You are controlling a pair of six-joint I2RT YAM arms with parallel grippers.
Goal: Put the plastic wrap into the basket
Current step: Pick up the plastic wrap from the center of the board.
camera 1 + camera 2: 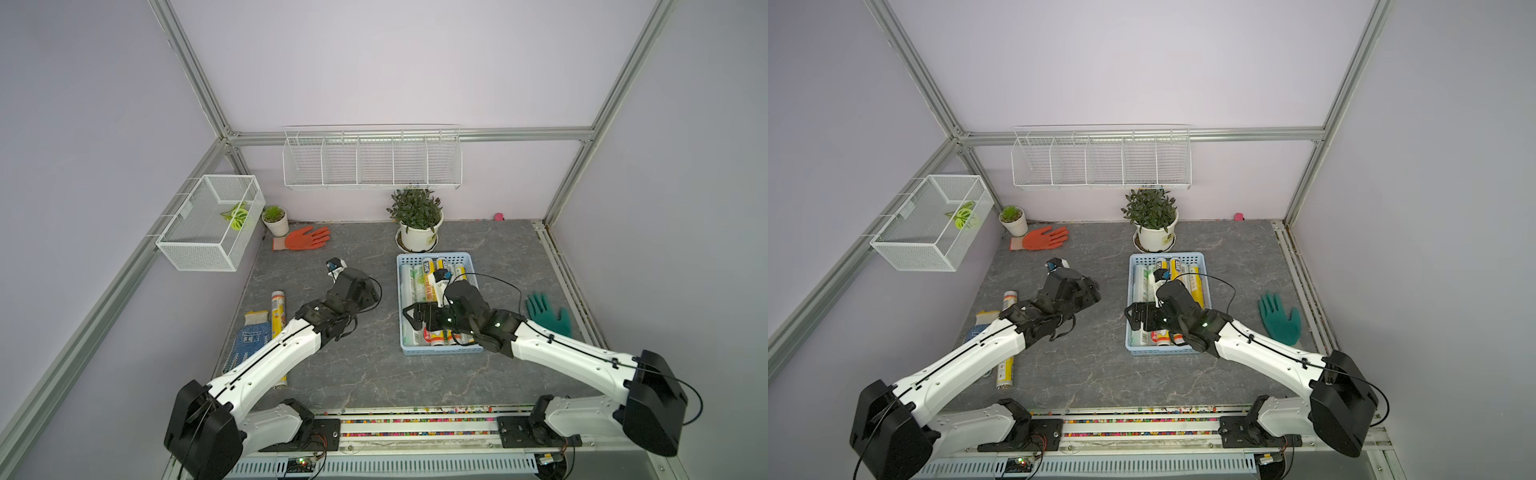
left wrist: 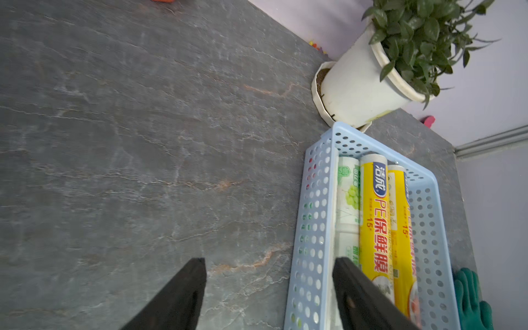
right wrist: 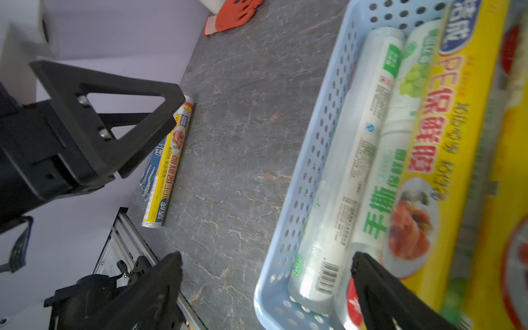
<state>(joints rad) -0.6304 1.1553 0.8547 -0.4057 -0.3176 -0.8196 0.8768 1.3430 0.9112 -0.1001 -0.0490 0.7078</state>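
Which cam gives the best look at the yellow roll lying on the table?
Right wrist: the yellow roll shows almost full length, label readable, only one end hidden. In both top views the left arm crosses it. Left wrist view misses it.

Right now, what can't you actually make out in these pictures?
- How many rolls the basket holds: in both top views the right arm covers its middle.
- Middle of the loose yellow roll: top views, the left arm crosses it.
- Part of the blue-dotted glove: same arm.
- What the tiny pink thing is: too small.
- Print on the nearest wrappers, right wrist view: blurred.
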